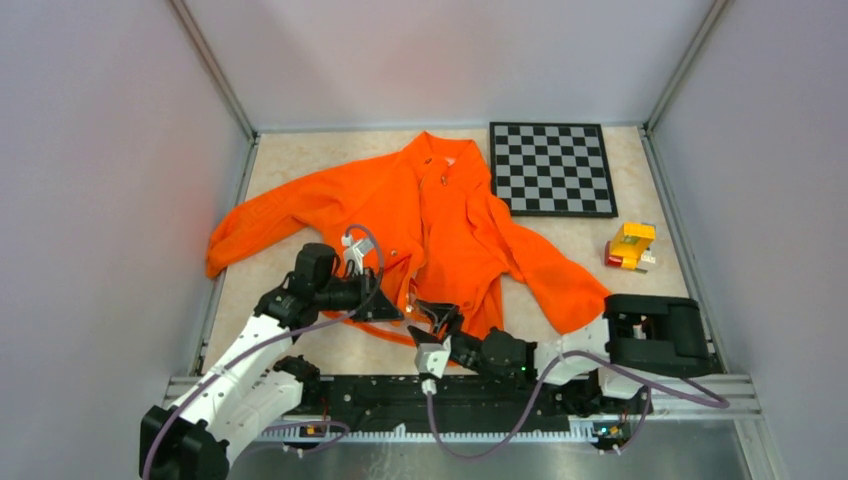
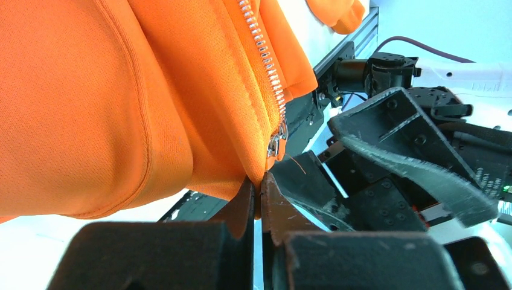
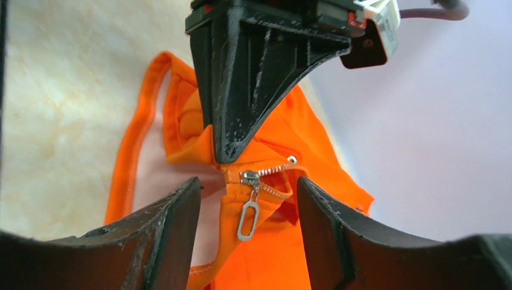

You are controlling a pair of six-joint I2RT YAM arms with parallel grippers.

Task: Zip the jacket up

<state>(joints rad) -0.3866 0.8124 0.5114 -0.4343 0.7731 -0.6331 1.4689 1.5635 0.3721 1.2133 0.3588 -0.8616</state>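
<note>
The orange jacket [image 1: 430, 215] lies spread on the table, collar at the back, sleeves out to both sides. My left gripper [image 1: 392, 310] is shut on the jacket's bottom hem beside the zipper; in the left wrist view its jaws pinch the orange fabric [image 2: 258, 181] just under the zipper's lower end [image 2: 275, 144]. My right gripper [image 1: 432, 318] is open, its fingers [image 3: 175, 223] on either side of the silver zipper pull [image 3: 248, 212], which hangs from the slider [image 3: 249, 177] without touching them. The left gripper's finger [image 3: 241, 78] shows above the slider.
A chessboard [image 1: 552, 168] lies at the back right. A small yellow and red toy block [image 1: 630, 246] sits right of the jacket's right sleeve. Grey walls enclose the table. The arm bases and rail [image 1: 460, 395] run along the near edge.
</note>
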